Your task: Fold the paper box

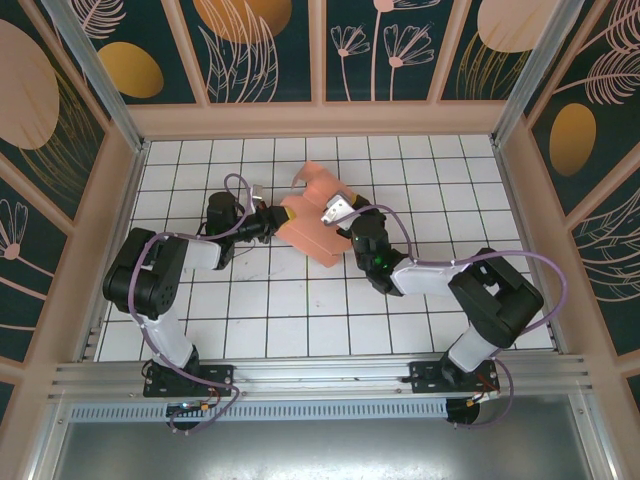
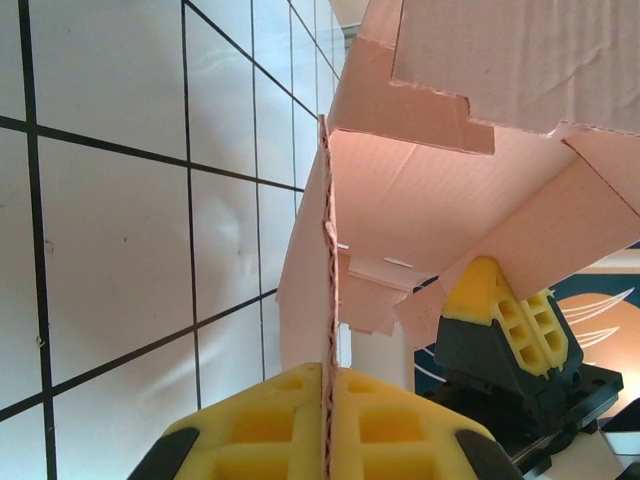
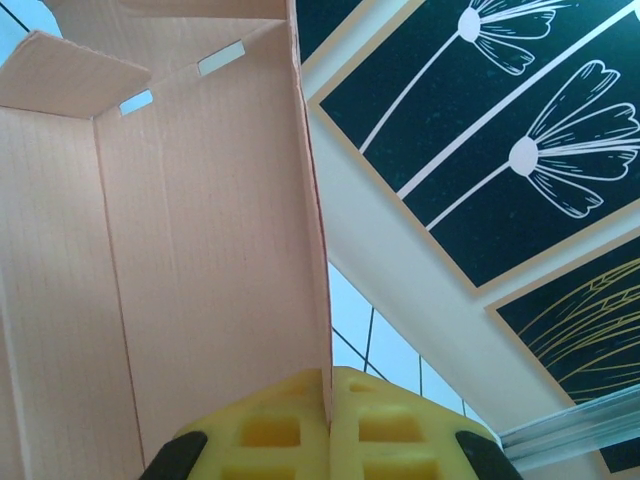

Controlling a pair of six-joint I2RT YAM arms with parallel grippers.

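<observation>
The paper box [image 1: 312, 208] is salmon-pink card, partly raised into an open shape, near the middle of the tiled floor. My left gripper [image 1: 271, 222] is at the box's left side and my right gripper [image 1: 340, 214] is at its right side. In the left wrist view the yellow pads of my left gripper [image 2: 327, 378] are shut on a thin upright wall of the box [image 2: 420, 190]; a yellow fingertip [image 2: 500, 310] of the other gripper shows beyond. In the right wrist view my right gripper [image 3: 328, 388] is shut on another wall's edge of the box [image 3: 200, 250], with flaps and slots above.
The white floor with black grid lines [image 1: 300, 310] is enclosed by tan walls with dark floral panels [image 1: 260, 50]. An aluminium rail [image 1: 320, 375] runs along the near edge by the arm bases. Open floor lies in front of the box.
</observation>
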